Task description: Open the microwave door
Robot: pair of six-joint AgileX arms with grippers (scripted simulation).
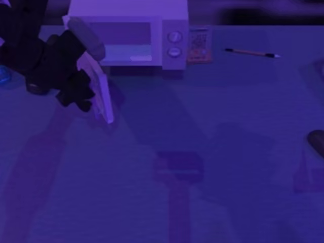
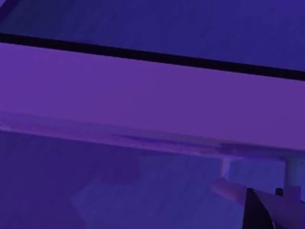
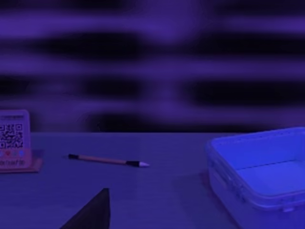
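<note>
The white microwave [image 1: 129, 12] stands at the back of the table, left of centre, with two round knobs [image 1: 174, 44] on its panel. The microwave door [image 1: 104, 98] is swung far out toward the front and stands nearly edge-on from above. The lit cavity [image 1: 121, 38] shows behind it. My left gripper [image 1: 83, 96] is against the door's outer edge, on its left side, shut on it. In the left wrist view the door [image 2: 152, 100] crosses the picture and one dark finger [image 2: 257, 214] shows. My right gripper [image 1: 316, 142] is parked at the table's right edge.
A QR-code card [image 1: 199, 44] stands just right of the microwave, and a pen [image 1: 251, 52] lies farther right. In the right wrist view, a translucent open box [image 3: 259, 167] sits to one side of the pen [image 3: 107, 160]. A small blue thing [image 1: 4, 76] lies at the left edge.
</note>
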